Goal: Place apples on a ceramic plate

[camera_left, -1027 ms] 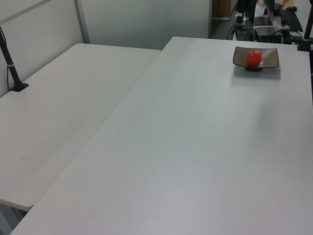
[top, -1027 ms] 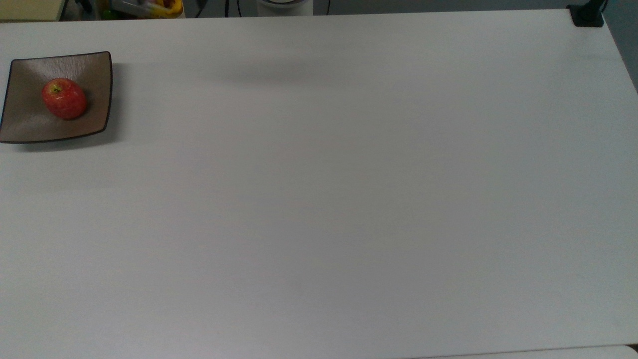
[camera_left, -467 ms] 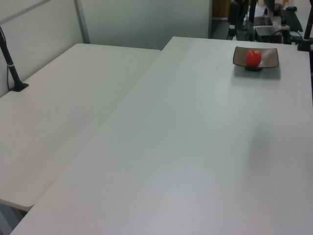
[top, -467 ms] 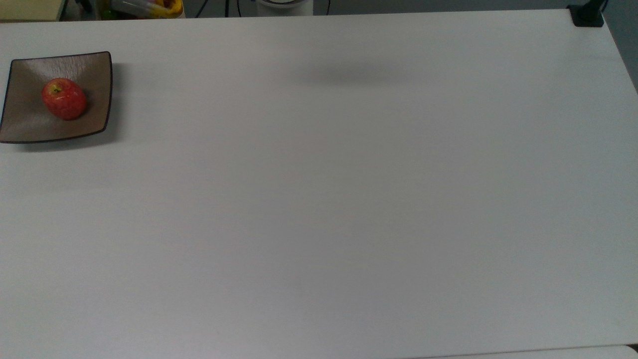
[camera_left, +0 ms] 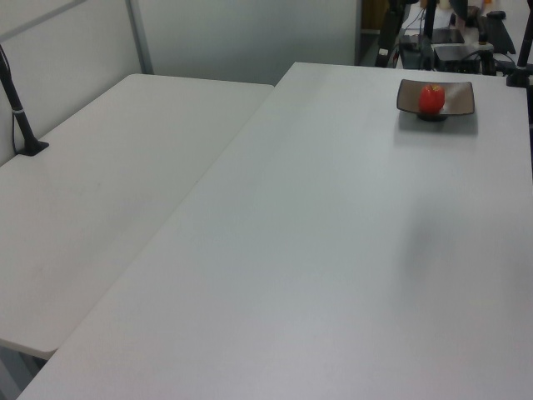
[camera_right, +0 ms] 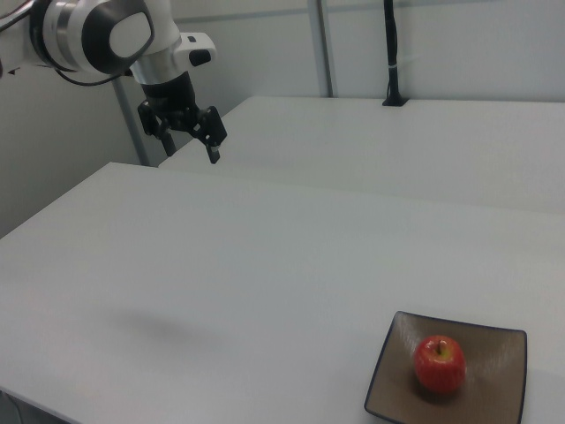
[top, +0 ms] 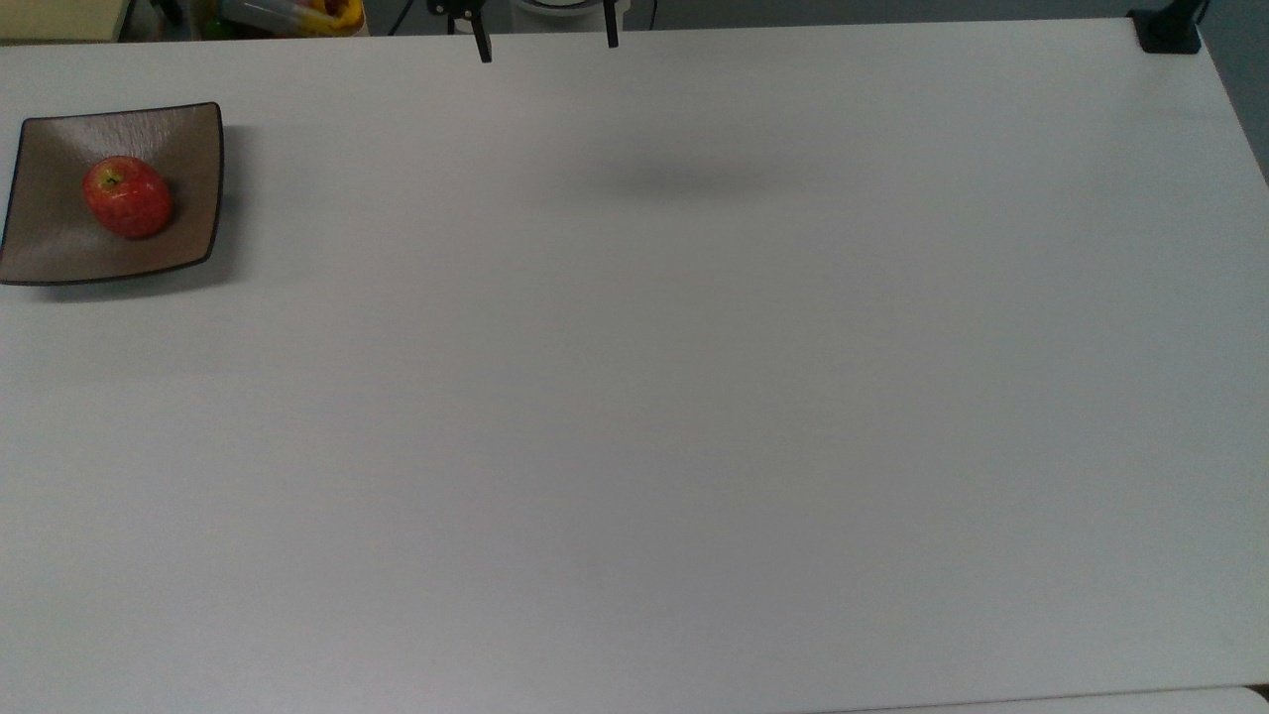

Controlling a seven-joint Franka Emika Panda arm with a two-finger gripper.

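Apple sits square in the dip of the plate, stem dimple up, and the plate rests at the far left of the top view, right by the table edge. Over in the right view, the same pair lies near the bottom right. Gripper hangs high above the table's far edge in the top view, fingers spread wide with nothing between them, well apart from the plate. Soft shadow falls on the tabletop beneath.
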